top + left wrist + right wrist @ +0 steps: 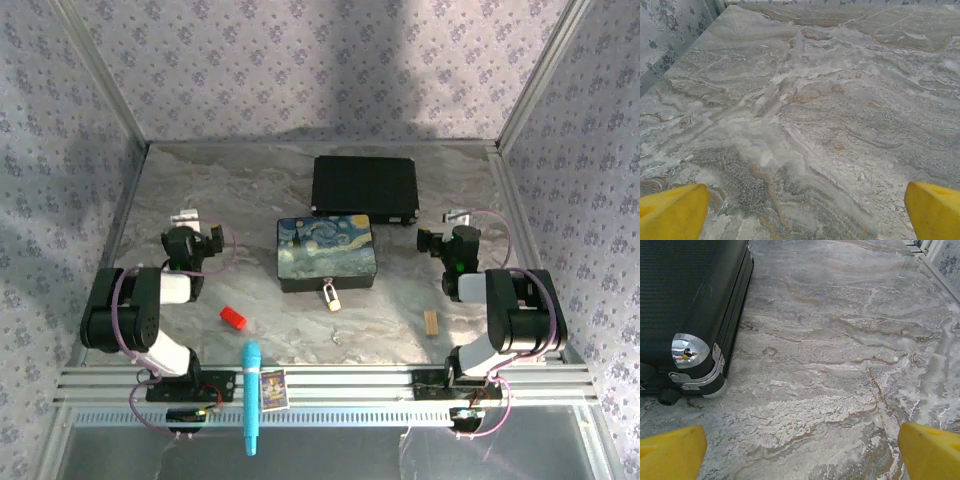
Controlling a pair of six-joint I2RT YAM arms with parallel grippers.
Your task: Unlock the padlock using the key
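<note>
In the top view, the tiny brass-gold padlock (333, 297) with its silver shackle hangs at the front edge of the starry-night painted box (325, 253), just below the centre of the frame. A ribbed black case (364, 186) lies behind the box, toward the upper middle. A small red piece (233, 318) sits lower left of the padlock and a pale wooden block (431, 322) lower right, both well apart from it.

The left gripper (185, 222) is at the left and the right gripper (458, 215) at the right. Seen from the left wrist, the left gripper (805, 210) stands wide open, with yellow fingertips (672, 212) in the bottom corners and bare grey marble table (800, 110) between them. The right wrist view brings up what the top view cannot resolve: the black case's (685, 300) chrome corner, upper left. There too the right gripper (802, 450) is spread wide and holds nothing.
</note>
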